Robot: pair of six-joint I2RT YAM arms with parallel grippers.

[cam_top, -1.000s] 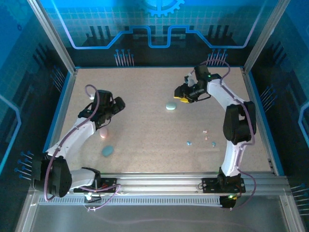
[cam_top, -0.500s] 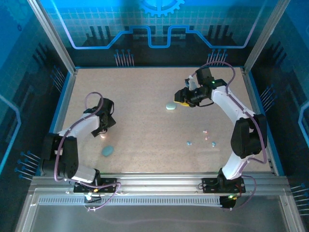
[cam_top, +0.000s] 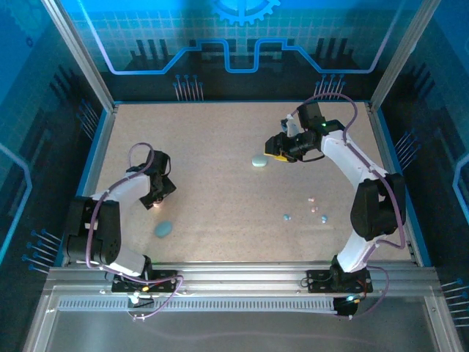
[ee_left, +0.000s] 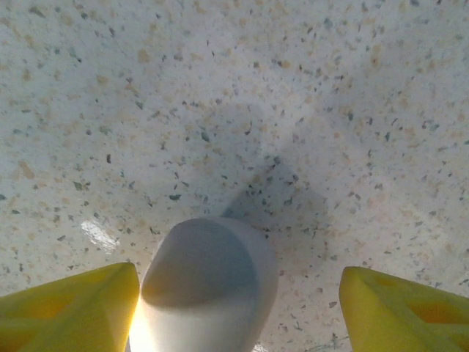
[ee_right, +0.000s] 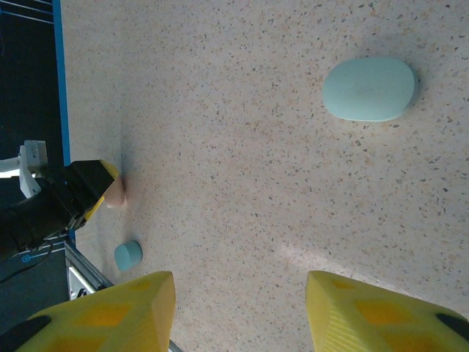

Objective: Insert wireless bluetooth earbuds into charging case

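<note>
Left tool (ee_left: 240,304), released, straddles the pale pink case (ee_left: 209,286); right tool (ee_right: 238,308) hangs released above the table (ee_right: 220,110) near the mint case (ee_right: 368,89).

The left gripper (cam_top: 155,199) has dropped over the pink case (ee_left: 209,286) (jaws narrowing); right arm (cam_top: 352,165) swung its elbow outward

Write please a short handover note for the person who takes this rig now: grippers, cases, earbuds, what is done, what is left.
Left gripper: open, astride the pink case, one finger touching it, no clamp yet.
Right gripper: open, empty, above the table near the pale case.
Teal case: on the table, nearer than the pink one.
Earbuds: loose, near right of the table.
Done: nothing; no earbud is in a case.
Left: open a case, insert the earbuds.
</note>
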